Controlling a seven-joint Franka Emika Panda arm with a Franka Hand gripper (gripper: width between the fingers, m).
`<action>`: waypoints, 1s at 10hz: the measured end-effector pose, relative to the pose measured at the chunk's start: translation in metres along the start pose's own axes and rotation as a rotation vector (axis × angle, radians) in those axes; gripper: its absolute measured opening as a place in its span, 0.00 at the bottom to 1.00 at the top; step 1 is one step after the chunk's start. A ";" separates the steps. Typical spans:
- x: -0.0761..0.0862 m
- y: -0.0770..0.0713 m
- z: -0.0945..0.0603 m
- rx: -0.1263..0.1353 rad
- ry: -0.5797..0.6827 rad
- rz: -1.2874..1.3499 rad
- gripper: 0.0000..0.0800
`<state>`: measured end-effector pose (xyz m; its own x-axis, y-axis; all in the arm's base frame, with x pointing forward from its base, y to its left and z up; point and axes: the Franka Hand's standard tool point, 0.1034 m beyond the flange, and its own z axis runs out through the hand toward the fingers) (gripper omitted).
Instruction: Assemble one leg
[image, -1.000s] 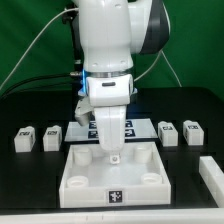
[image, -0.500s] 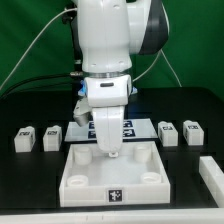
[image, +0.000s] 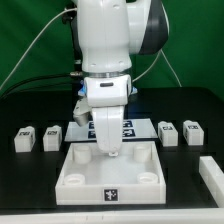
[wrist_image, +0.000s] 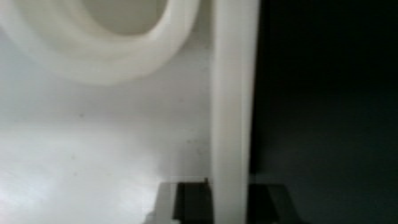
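The white square tabletop (image: 82, 186) lies at the table's front, with round sockets in its corners. My gripper (image: 107, 152) points down at its far wall, near the middle. In the wrist view the gripper (wrist_image: 231, 196) has a dark finger (wrist_image: 192, 203) on each side of the upright white wall (wrist_image: 231, 100), both against it. A round corner socket (wrist_image: 98, 30) shows beside the wall. Several small white tagged legs stand in a row: two on the exterior view's left (image: 24, 139) (image: 52, 136), two on its right (image: 169, 132) (image: 193, 132). None is held.
The marker board (image: 127, 128) lies behind the tabletop, partly hidden by the arm. A white block (image: 212, 172) sits at the exterior view's right edge. A green wall stands behind the black table.
The arm and gripper have shifted slightly toward the exterior view's left along the tabletop's far wall, and the tabletop looks nudged the same way. The legs have not moved.
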<state>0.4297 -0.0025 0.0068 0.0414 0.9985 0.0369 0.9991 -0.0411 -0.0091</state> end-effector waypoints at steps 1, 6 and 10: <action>0.000 0.000 0.000 0.000 0.000 0.000 0.07; 0.031 0.025 0.001 -0.048 0.029 -0.019 0.07; 0.070 0.052 0.002 -0.084 0.059 -0.043 0.07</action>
<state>0.4851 0.0655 0.0073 -0.0034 0.9956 0.0942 0.9970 -0.0039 0.0772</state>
